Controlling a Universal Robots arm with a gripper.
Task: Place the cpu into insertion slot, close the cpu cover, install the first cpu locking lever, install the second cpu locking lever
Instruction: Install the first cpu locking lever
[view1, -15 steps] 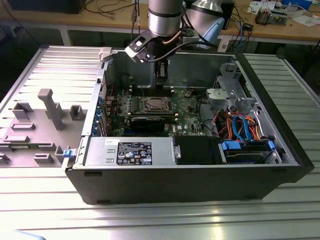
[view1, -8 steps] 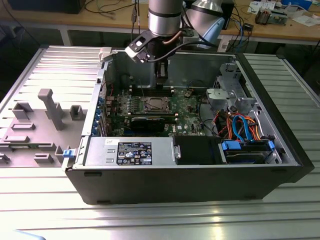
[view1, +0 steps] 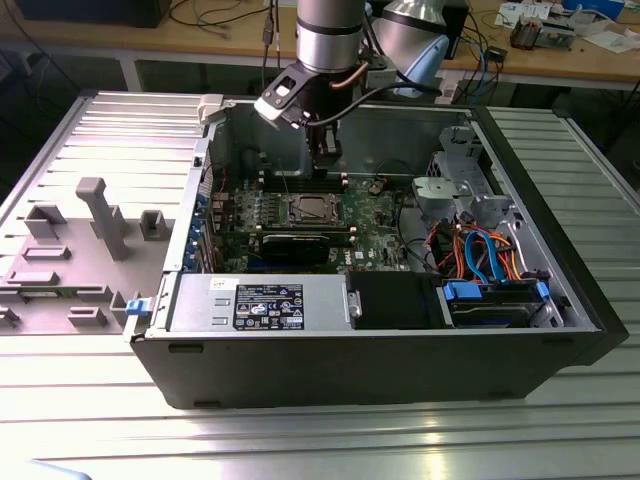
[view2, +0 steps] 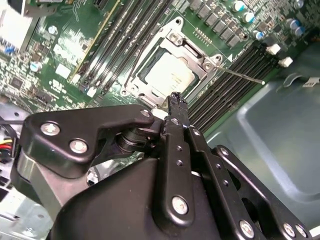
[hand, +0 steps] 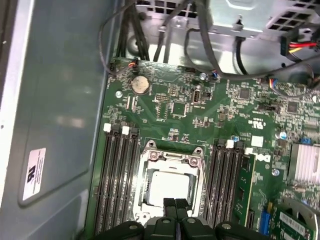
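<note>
The small, flat, square cpu with its plain silver-grey metal top lay level in the square, silver-rimmed insertion slot of the green circuit board. Its top faced up out of the open case. Being square, it had no long axis. Its edges ran parallel to the long black memory slots on either side. The thin silver cpu cover lay flat around it, and the chip showed through its window.

In the second wrist view a thin silver locking lever stuck out from the socket across the memory slots. The exterior view showed the whole dark computer case on the ribbed metal surface.

My black end effector hung close to the slot's rim, its fingers pressed together and holding nothing.
</note>
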